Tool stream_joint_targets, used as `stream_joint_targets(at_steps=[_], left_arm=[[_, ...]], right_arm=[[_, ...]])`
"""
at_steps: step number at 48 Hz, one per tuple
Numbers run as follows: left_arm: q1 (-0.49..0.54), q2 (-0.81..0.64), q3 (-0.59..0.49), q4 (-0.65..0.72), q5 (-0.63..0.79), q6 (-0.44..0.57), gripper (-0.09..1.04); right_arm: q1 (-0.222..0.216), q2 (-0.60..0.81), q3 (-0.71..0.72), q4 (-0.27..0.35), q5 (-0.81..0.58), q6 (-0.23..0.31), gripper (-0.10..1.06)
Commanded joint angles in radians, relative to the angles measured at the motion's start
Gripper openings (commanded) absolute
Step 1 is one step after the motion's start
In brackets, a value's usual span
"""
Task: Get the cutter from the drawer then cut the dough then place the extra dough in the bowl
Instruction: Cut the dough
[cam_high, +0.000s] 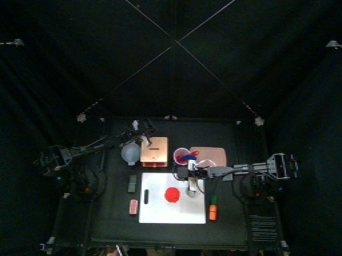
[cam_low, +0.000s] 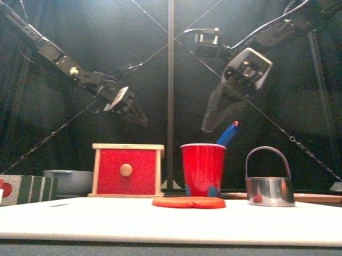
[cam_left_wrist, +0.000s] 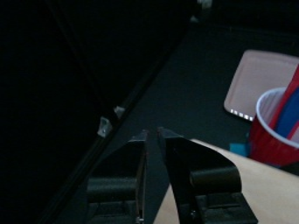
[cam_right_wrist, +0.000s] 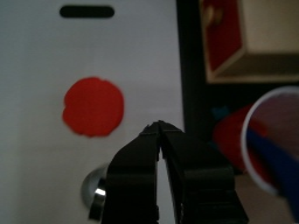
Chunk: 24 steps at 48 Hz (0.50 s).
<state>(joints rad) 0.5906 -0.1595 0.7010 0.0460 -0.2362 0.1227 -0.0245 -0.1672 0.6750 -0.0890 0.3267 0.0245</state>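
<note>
The flat red dough (cam_high: 173, 194) (cam_low: 189, 202) (cam_right_wrist: 93, 107) lies on the white cutting board (cam_high: 174, 210) (cam_right_wrist: 47, 52). The metal cutter (cam_low: 270, 180) (cam_right_wrist: 93, 185) stands upright on the board, to the right of the dough. Behind the board, the wooden box (cam_high: 158, 152) (cam_low: 128, 170) has its red drawer front pushed in. The blue-grey bowl (cam_high: 130, 155) (cam_low: 67, 180) sits left of the box. My right gripper (cam_high: 195, 172) (cam_low: 221, 110) (cam_right_wrist: 160, 129) hangs shut and empty above the board between dough and cup. My left gripper (cam_high: 140, 148) (cam_low: 123, 98) (cam_left_wrist: 149, 134) hovers shut over the box.
A red cup (cam_high: 183, 155) (cam_low: 205, 168) (cam_left_wrist: 274, 131) holding a blue knife (cam_low: 227, 133) stands right of the box, with the pink tray (cam_high: 210, 154) (cam_left_wrist: 267, 83) beside it. Small toys lie by the board's left (cam_high: 134, 206) and right (cam_high: 211, 212) edges.
</note>
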Motion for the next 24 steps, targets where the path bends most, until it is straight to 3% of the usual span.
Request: stream_joint_targets(at_steps=[1, 13, 18, 24], left_arm=[[-0.041, -0.037, 0.011, -0.020, -0.069, 0.002, 0.62], [-0.192, -0.083, 0.095, -0.072, -0.204, -0.002, 0.62], [-0.262, -0.087, 0.137, -0.117, -0.270, 0.002, 0.62], [-0.333, -0.081, 0.173, -0.150, -0.350, 0.005, 0.62]], right_arm=[[0.029, -0.060, 0.037, 0.055, 0.002, -0.002, 0.51], [0.067, -0.098, 0.069, 0.212, 0.100, 0.003, 0.79], [0.067, -0.092, 0.074, 0.249, 0.140, 0.003, 0.80], [0.064, -0.078, 0.081, 0.252, 0.147, 0.002, 0.80]])
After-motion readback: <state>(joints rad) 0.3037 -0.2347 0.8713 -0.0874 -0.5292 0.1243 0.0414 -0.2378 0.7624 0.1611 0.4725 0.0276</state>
